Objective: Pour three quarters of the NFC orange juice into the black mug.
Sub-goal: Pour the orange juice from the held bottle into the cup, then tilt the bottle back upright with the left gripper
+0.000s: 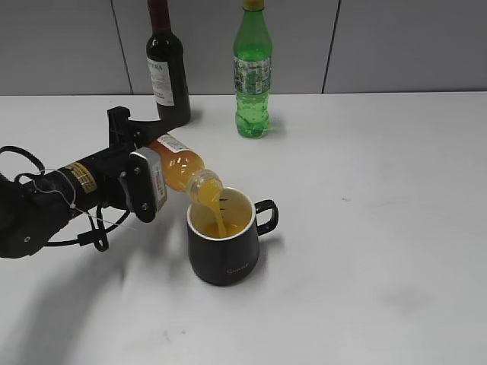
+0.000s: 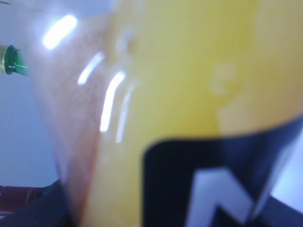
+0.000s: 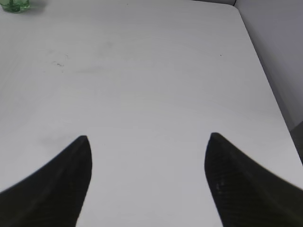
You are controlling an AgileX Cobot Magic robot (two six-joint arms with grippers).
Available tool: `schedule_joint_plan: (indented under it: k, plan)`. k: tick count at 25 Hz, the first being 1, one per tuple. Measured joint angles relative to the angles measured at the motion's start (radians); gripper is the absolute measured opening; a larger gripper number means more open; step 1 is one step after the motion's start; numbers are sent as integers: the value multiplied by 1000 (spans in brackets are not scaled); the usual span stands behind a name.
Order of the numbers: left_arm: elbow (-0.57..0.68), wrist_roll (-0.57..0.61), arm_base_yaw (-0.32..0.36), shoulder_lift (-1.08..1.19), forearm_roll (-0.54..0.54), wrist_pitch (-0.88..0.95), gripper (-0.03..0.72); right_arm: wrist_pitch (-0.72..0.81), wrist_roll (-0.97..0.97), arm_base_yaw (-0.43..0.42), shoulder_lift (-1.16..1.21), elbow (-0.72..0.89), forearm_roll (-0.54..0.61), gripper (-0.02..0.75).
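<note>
NFC orange juice [image 1: 181, 167], tilted in left tool [image 1: 144, 182], streams into black mug [image 1: 224, 247]; juice pooled inside.

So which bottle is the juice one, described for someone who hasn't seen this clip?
On the white table, two bottles stand upright at the back wall: a dark wine bottle and a green plastic bottle. In front of them, the NFC orange juice is the small clear one, tipped in the left gripper, pouring orange liquid into the black mug.
</note>
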Motion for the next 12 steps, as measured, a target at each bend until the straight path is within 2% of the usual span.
schedule_joint_plan:
  k: [12]
  plan:
    - [0, 3, 0, 0, -2, -2, 472, 0, 0, 0, 0, 0, 0, 564]
